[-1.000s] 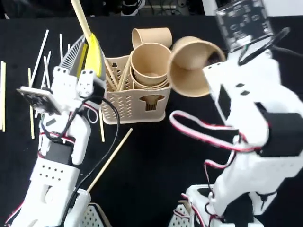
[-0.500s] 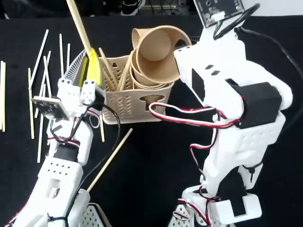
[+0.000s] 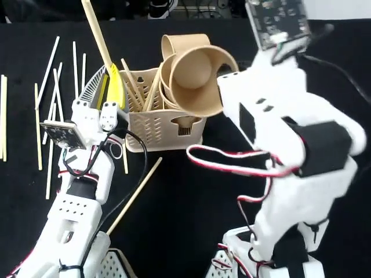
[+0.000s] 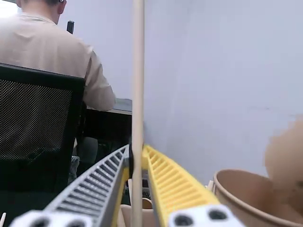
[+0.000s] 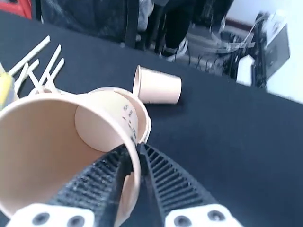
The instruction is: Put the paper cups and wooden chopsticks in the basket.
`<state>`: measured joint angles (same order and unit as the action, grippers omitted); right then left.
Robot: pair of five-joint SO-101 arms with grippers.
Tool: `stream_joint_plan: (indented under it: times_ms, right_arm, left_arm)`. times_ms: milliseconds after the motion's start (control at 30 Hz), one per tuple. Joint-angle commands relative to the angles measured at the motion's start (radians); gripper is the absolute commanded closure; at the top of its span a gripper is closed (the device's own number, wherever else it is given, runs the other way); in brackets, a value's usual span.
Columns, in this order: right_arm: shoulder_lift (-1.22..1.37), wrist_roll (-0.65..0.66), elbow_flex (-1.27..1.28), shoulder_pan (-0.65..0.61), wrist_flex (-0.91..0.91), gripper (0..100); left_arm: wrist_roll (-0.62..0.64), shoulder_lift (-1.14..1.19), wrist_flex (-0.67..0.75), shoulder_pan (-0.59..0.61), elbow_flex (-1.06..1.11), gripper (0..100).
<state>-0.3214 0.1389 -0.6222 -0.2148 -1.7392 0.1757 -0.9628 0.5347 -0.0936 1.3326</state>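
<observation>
Plain pale wall [image 4: 213,71] out back, black mesh chair [image 4: 38,118] right by a dark desk [image 4: 116,105], and the table [image 3: 174,220] is black all over.

High view: the held chopstick [image 3: 98,35] runs off the top edge, so its far end is unseen. The held cup [image 3: 200,72] covers the right-hand rim of the basket [image 3: 165,124]. Left wrist view: a tan shape [image 4: 284,151] (blurred beyond identification) sits beside a cup rim [image 4: 236,187]. Right wrist view: the picture's edge cuts off part of the held cup's wall.
</observation>
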Motion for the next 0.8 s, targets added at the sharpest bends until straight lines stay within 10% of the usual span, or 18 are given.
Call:
stream_joint_plan:
  times_ms: [0,433,767]
  right_arm:
    - [0.013,0.014,0.015,-0.006,-0.026,98.8]
    - [0.153,0.043,0.008,-0.005,0.037,98.4]
    - [0.157,0.152,-0.107,-0.040,0.041,76.6]
  left_arm:
    - [-0.014,0.000,0.021,0.007,-0.002,96]
    - [-0.012,0.000,-0.106,0.007,-0.054,96]
    - [0.101,-0.002,-0.207,0.008,-0.087,80]
